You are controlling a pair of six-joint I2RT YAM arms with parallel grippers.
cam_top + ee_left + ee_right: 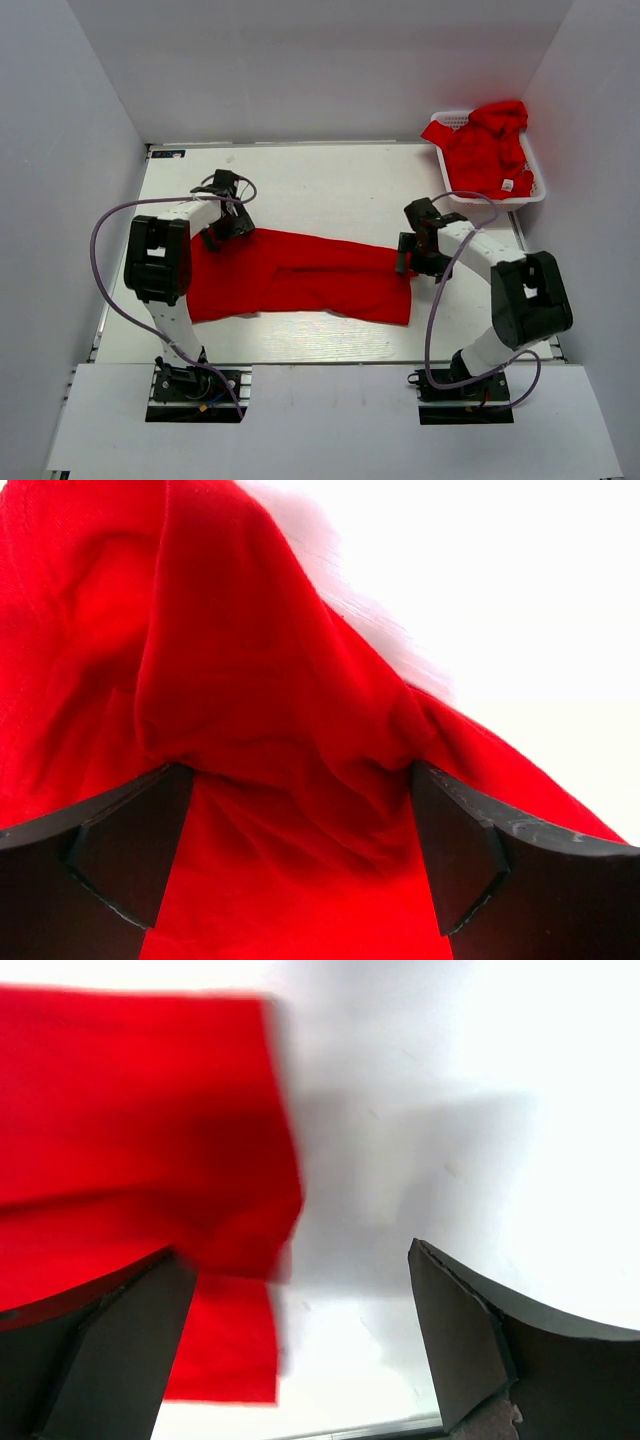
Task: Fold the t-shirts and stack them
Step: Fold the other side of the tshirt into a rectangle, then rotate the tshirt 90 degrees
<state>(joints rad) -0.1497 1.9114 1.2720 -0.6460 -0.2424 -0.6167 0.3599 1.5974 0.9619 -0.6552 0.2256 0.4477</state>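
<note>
My L claw (pixel 230 232) sits wide open on the far-left corner of the red t-shirt (pixel 300 282), which lies flat across the table (pixel 330 190) btw both arms. Bunched cloth fills the gap btw its fingers, nothing pinched. My R claw (pixel 408 256) is also spread wide, empty, at the shirt's right end: hem btw the fingers, bare table only in the right part of the gap. The other t-shirts (pixel 485 150) are heaped in the white basket (pixel 450 118), far-right corner.
</note>
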